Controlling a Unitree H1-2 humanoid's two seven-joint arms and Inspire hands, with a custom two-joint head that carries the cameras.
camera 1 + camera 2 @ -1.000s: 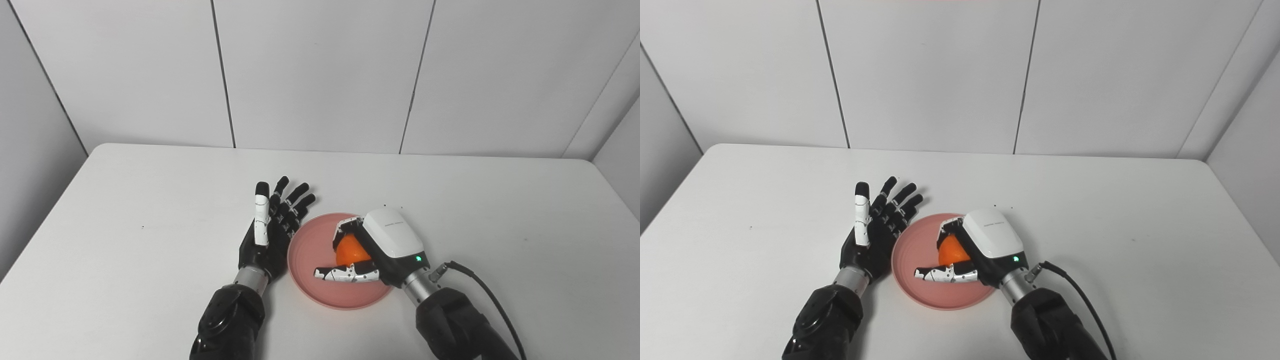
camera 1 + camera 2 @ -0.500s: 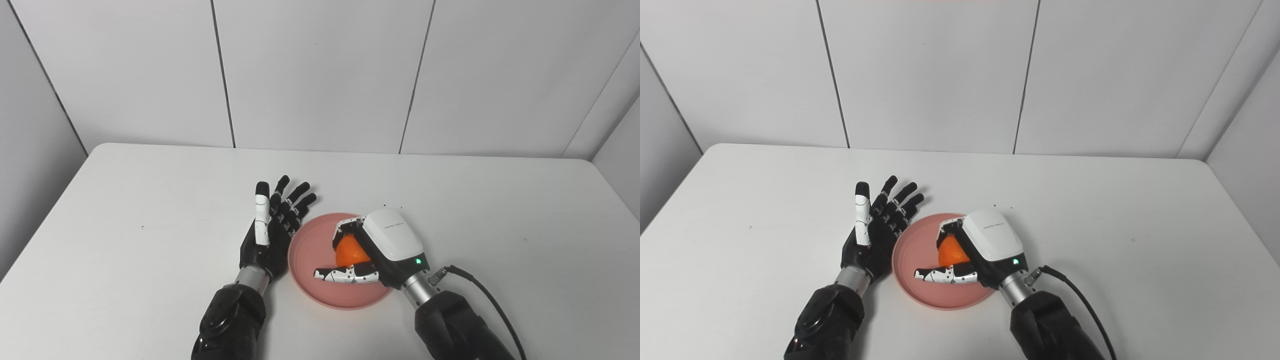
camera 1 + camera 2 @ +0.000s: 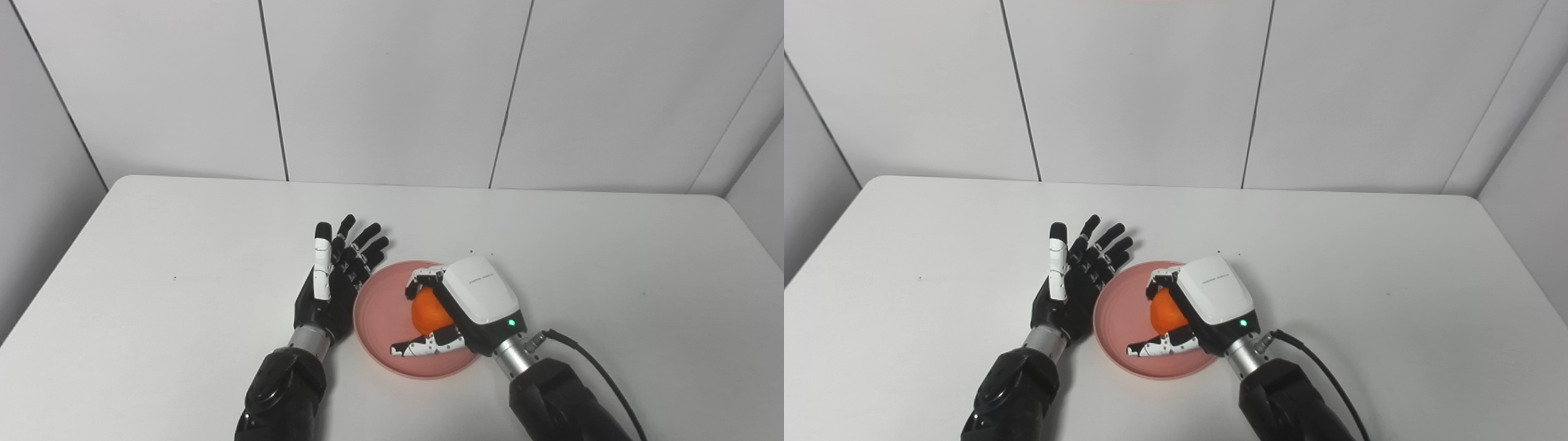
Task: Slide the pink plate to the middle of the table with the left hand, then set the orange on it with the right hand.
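The pink plate (image 3: pixel 375 308) lies on the white table near its middle. The orange (image 3: pixel 429 312) sits low over the plate's right half, inside my right hand (image 3: pixel 468 300). That hand's fingers curl over the top of the orange and the thumb (image 3: pixel 422 346) lies below it, angled away a little. My left hand (image 3: pixel 331 278) is open and empty, with its fingers spread. It rests edge-on beside the plate's left rim. I cannot tell whether it touches the rim. The same scene shows in the right eye view, with the orange (image 3: pixel 1165 313) on the plate (image 3: pixel 1118 309).
The white table (image 3: pixel 153 257) ends at grey wall panels at the back and sides. A black cable (image 3: pixel 591 361) runs from my right wrist toward the lower right.
My right thumb has swung down and away from the orange, and the fingers have loosened slightly. The left hand and the plate have stayed put.
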